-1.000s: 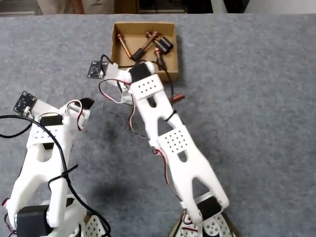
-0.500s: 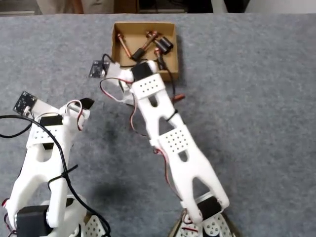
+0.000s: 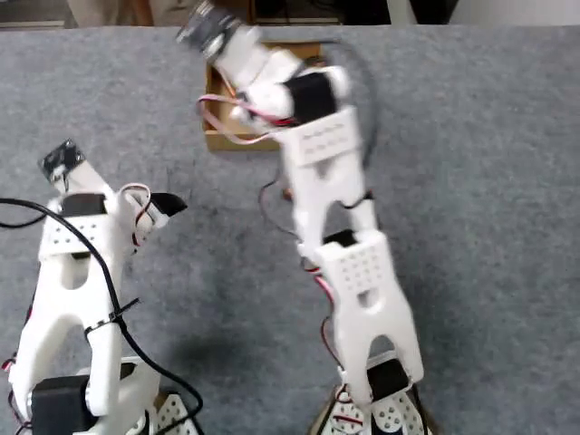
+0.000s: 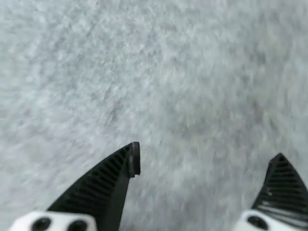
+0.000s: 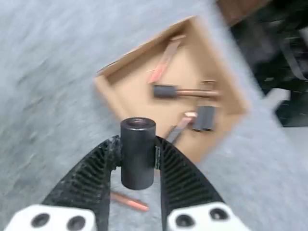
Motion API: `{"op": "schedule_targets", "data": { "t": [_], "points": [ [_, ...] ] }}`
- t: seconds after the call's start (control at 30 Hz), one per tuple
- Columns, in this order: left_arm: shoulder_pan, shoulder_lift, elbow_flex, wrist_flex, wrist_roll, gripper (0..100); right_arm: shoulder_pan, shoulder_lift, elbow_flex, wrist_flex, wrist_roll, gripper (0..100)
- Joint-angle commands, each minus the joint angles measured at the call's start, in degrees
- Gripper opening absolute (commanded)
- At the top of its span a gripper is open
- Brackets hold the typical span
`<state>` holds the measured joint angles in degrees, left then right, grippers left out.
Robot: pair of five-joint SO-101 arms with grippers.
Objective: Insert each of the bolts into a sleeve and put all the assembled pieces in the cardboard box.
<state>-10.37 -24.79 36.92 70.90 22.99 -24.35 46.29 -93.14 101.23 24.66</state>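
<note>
Midway: a black sleeve (image 5: 138, 153) stands upright, pinched in the right fingers (image 5: 94, 175), above the bench (image 4: 144, 72) just short of the cardboard box (image 5: 108, 91).
Several pieces already lie in the box, while one loose bolt (image 5: 129, 202) waits on the bench below. The left fingers (image 4: 108, 185) are spread, holding nothing. The right arm has lifted from beside the box.

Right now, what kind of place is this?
Probably a robotics lab bench: left arm and right arm at a grey felt-covered table, a cardboard box of assembled bolts, a sleeve in the right tool.
</note>
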Motion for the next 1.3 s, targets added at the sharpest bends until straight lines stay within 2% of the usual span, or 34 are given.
{"op": "schedule_targets", "data": {
  "t": [0.0, 0.13, 0.23, 0.33, 0.5, 0.63, 0.77, 0.9, 1.1, 1.27],
  "points": [
    [-0.3, -0.3, -11.8, 6.9, -1.7, 39, 5.7, -12.4, 0.8, 1.3, -4.5, 0.1],
    [3.7, -0.2, -19.2, 10.5, -1.7, 39, 11.8, -22.5, 8.0, 1.3, -8.1, 0.1],
    [11.3, -0.1, -22.5, 13.6, -1.4, 39, 16.3, -29.6, 16.4, 1.2, -8.7, 0.1],
    [18.5, 0.0, -22.9, 13.4, -1.8, 39, 20.7, -36.3, 26.1, 1.2, -8.6, 0.1],
    [25.2, 4.0, -22.8, 6.5, -7.7, 39, 30.3, -45.3, 42.1, 0.8, -8.6, 0.1],
    [27.3, 11.9, -24.4, -0.4, -14.2, 39, 38.2, -48.0, 55.6, -1.1, -8.6, 0.2],
    [28.4, 22.4, -32.1, -4.0, -15.9, 39, 45.4, -48.4, 70.1, -6.2, -8.1, 0.2],
    [28.7, 34.3, -42.6, -5.4, -15.6, 39, 47.5, -48.7, 82.2, -10.7, -1.2, 0.2],
    [29.7, 53.4, -60.7, -2.6, -16.5, 33, 48.8, -53.8, 95.4, -18.2, 0.7, 0.2],
    [32.0, 66.1, -76.7, 5.6, -29.5, 32, 48.6, -59.0, 105.1, -25.3, 0.7, 0.2]
  ]
}}
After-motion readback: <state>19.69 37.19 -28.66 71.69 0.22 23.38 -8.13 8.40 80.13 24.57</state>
